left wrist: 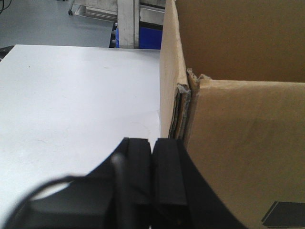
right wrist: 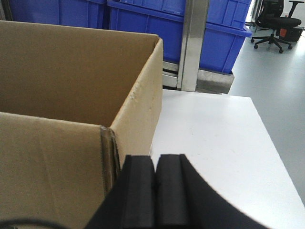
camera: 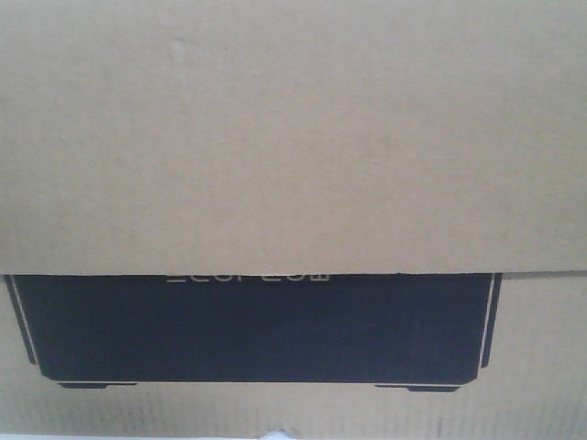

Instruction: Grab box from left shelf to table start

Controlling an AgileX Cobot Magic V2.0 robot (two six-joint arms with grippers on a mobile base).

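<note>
The brown cardboard box (camera: 293,137) fills the front view, its black printed panel (camera: 257,330) low on the near face. It stands open-topped on the white table (left wrist: 71,95). My left gripper (left wrist: 152,143) is shut with nothing between its pads, lying against the box (left wrist: 238,143) at its left near corner. My right gripper (right wrist: 156,160) is shut and empty too, beside the box (right wrist: 57,76) at its right near corner. The left shelf (right wrist: 193,43) with blue bins (right wrist: 143,24) stands behind the table.
The white table (right wrist: 214,133) stretches out to either side of the box. A shelf post (left wrist: 127,24) rises past the table's far edge. An office chair (right wrist: 276,24) stands on the grey floor at the far right.
</note>
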